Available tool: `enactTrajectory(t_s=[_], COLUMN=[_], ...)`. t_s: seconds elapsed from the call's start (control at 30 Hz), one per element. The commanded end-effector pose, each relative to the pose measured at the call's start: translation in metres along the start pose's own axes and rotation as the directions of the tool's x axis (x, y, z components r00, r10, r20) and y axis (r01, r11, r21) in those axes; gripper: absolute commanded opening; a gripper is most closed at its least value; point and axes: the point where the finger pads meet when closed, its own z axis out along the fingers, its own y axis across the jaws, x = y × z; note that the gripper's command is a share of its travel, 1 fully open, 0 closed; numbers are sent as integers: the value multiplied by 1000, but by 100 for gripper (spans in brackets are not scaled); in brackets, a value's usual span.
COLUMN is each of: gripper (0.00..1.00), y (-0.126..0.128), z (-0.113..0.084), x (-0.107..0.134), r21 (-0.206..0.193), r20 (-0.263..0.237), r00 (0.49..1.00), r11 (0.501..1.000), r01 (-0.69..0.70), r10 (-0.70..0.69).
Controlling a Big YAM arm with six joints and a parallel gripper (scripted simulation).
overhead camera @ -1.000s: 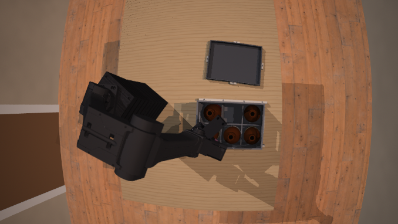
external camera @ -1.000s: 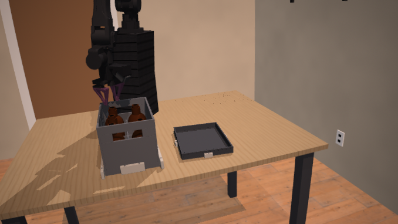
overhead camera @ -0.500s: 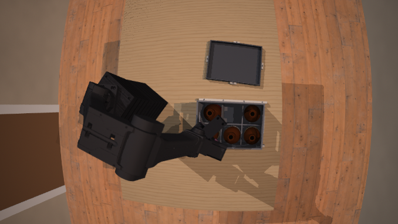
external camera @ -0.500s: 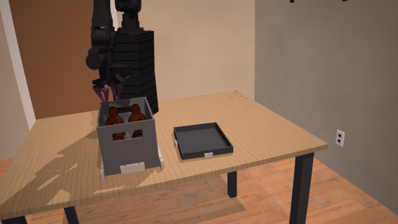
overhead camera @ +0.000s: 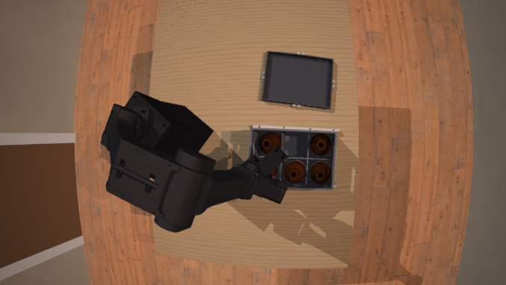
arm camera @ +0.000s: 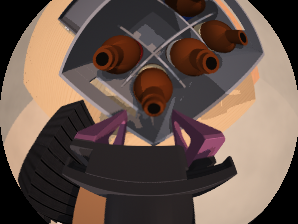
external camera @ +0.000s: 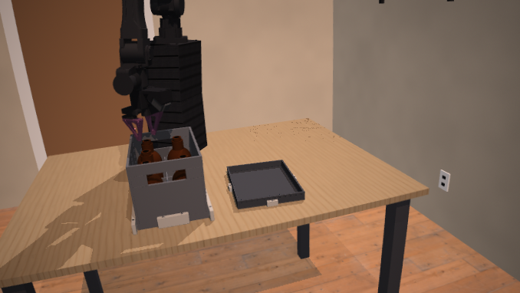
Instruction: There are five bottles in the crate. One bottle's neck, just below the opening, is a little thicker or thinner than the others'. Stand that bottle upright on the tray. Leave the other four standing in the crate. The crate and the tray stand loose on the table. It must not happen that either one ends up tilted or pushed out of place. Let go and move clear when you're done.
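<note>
You're lining up on the nearest bottle

Your black claw with purple fingers [external camera: 146, 128] stands part-open, gripping nothing; the brown glass bottle [arm camera: 153, 90] stands just ahead, in the grey crate [overhead camera: 334, 160] [external camera: 169, 199] [arm camera: 67, 82]. Next, probably descend straight, clearing the walls.

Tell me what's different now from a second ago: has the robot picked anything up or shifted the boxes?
Only the arm visibly moved. The gripper hangs over the same corner of the crate, open, with no bottle taken or let go. The crate and the tray sit where they were.
</note>
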Motion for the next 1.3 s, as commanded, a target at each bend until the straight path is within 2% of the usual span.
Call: enactTrajectory(t_s=[0.0,0.17,0.2,0.23,0.27,0.3,0.47,0.53,0.6,0.73,0.77,0.83,1.27], gripper=[61,61,61,61,61,61,61,61,61,61,61,61,61], y=[-6,-6,-17,-18,-9,-6,-4,-9,-3,-4,-6,-1,0], z=[6,9,-2,0,10,14,20,18,24,26,20,28,31], x=[-10,-10,-16,-17,-11,-9,-9,-12,-8,-8,-10,-7,-6], r21=[19,19,52,52,26,19,16,30,15,16,23,12,6], r20=[11,11,26,27,14,10,9,15,7,7,11,5,2], r00=[1000,1000,1000,1000,1000,1000,1000,1000,1000,1000,1000,1000,1000], r11=[1000,1000,999,999,1000,1000,1000,1000,1000,1000,1000,1000,1000], r01=[5,5,7,7,5,5,5,6,4,4,5,4,5], r10=[-5,-5,-9,-9,-6,-5,-5,-6,-4,-5,-5,-4,-5])
